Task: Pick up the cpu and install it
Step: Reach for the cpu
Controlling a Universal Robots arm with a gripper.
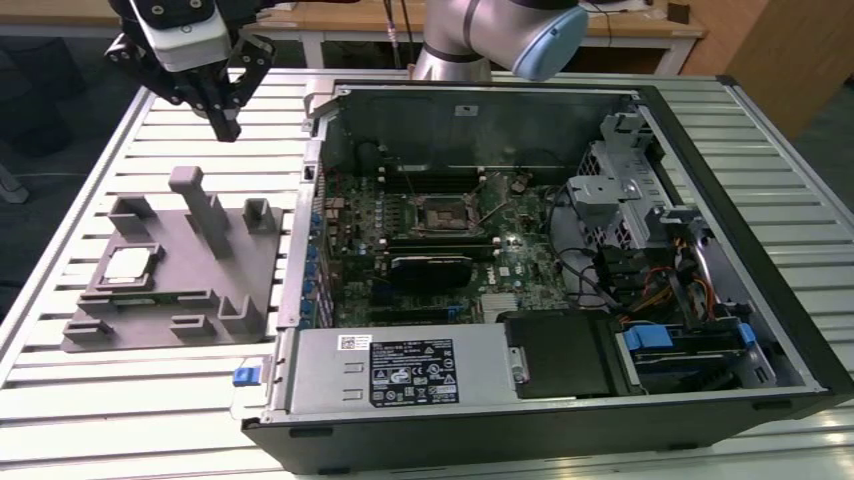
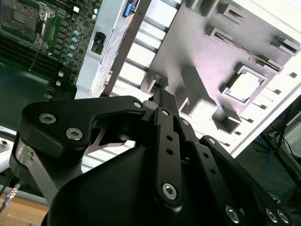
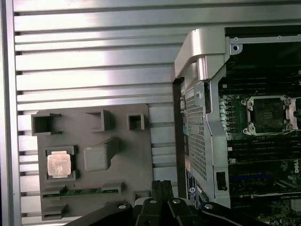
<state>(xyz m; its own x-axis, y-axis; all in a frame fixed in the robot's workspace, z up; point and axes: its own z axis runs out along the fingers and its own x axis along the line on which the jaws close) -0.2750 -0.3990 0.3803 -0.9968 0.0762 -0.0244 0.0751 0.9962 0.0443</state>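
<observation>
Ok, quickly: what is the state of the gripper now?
Gripper: closed, holding nothing; the cpu lies in the grey tray.

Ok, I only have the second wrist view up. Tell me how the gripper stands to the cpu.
Observer: In the exterior view the gripper hangs in the air above the table, fingers closed on nothing. The cpu lies apart from it in a pocket of the grey fixture, on the exterior view's left of the computer case.
Operator: Give me the socket's state.
Observer: In the first wrist view the motherboard socket holds no chip.
Operator: Name what else sits on that fixture.
Observer: In the first wrist view a green memory stick lies in a slot beside the cpu's pocket.
</observation>
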